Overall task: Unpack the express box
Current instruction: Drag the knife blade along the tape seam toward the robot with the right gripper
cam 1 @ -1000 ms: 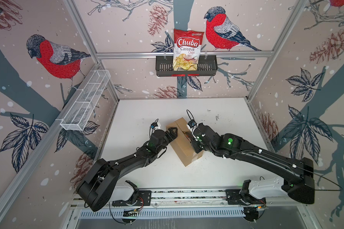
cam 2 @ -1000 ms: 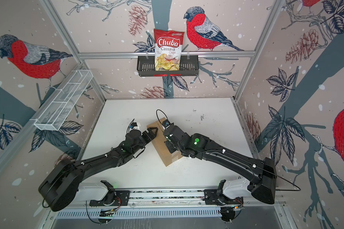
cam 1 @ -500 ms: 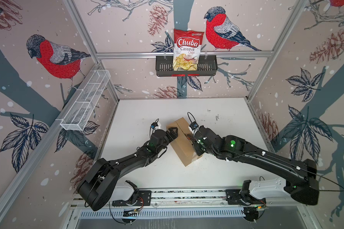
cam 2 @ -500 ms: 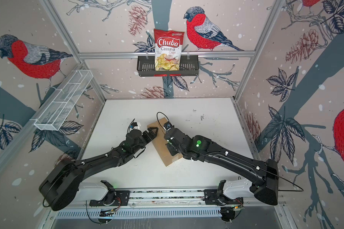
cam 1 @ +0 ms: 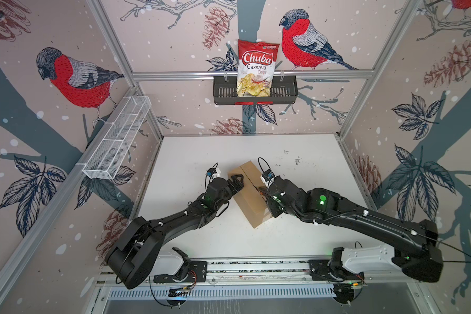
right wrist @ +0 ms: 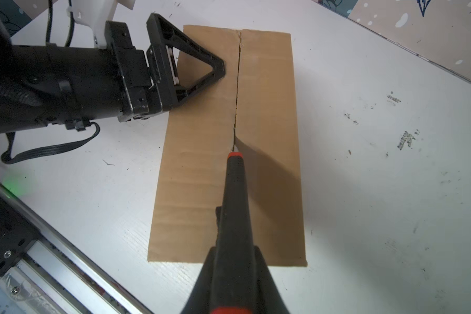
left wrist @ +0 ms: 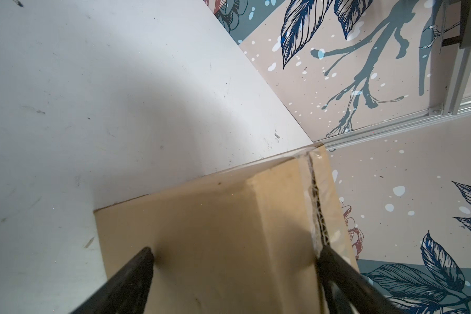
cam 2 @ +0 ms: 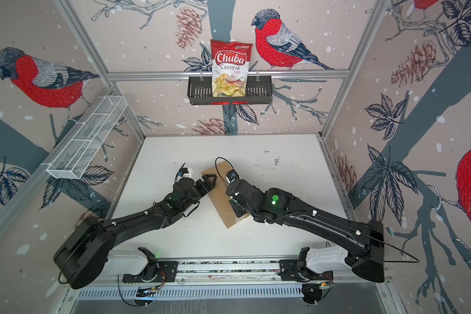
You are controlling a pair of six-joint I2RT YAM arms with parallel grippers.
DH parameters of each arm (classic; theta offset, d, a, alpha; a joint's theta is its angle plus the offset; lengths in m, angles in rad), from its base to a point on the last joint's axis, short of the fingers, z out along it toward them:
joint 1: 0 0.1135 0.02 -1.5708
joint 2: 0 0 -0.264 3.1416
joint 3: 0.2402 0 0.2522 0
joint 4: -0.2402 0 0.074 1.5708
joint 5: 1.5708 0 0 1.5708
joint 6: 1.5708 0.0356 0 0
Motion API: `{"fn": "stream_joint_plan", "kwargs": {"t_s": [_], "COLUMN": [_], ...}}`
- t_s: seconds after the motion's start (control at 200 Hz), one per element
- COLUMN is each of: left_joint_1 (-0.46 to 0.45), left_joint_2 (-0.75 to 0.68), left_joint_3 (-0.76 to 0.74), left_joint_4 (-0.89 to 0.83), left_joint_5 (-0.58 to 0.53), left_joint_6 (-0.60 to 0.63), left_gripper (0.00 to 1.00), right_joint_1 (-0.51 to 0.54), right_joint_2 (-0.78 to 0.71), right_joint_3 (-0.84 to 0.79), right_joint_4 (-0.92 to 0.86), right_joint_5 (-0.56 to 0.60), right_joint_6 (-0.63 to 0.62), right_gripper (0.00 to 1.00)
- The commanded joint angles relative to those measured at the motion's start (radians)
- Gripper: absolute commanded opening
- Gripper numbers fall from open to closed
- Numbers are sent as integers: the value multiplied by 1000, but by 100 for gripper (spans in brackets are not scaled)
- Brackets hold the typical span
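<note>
Item: express box (cam 1: 249,202), brown carton; lay aslant near the middle of the white table (cam 1: 196,157), flaps up, between both arms

Left side: left gripper (cam 1: 237,182), spread about as wide as possible; straddled the carton's far left edge, one finger (right wrist: 219,69) flat on the top flap just beside the seam (right wrist: 238,81), the other low against the side wall; braced rather than clamped; unmoved over the last second

Right side: right gripper (right wrist: 235,261), closed tight on a black, red-tipped cutter (right wrist: 233,190); drawn back slightly toward the near end since a second ago

Blade tip (right wrist: 234,149): sat in the seam about midway; slit gaped beyond it, near half partly hidden by the tool, judged still sealed

Status: cutting roughly half done, nothing yet taken out
</note>
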Motion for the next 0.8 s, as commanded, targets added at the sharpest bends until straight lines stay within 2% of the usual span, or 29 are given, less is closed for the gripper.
{"fn": "stream_joint_plan", "kwargs": {"t_s": [0.0,0.796], "left_joint_1": [-4,-10], "left_joint_2": [3,6], "left_joint_3": [5,3], "left_joint_4": [-56,-63], "left_joint_5": [-19,-37], "left_joint_6": [3,-4], "left_gripper": [93,93], "right_joint_1": [8,50], "right_joint_2": [-17,-49], "right_joint_3": [0,-19], "right_joint_4": [-17,-91], "right_joint_5": [33,29], "right_joint_6": [31,103], "right_gripper": [0,0]}}
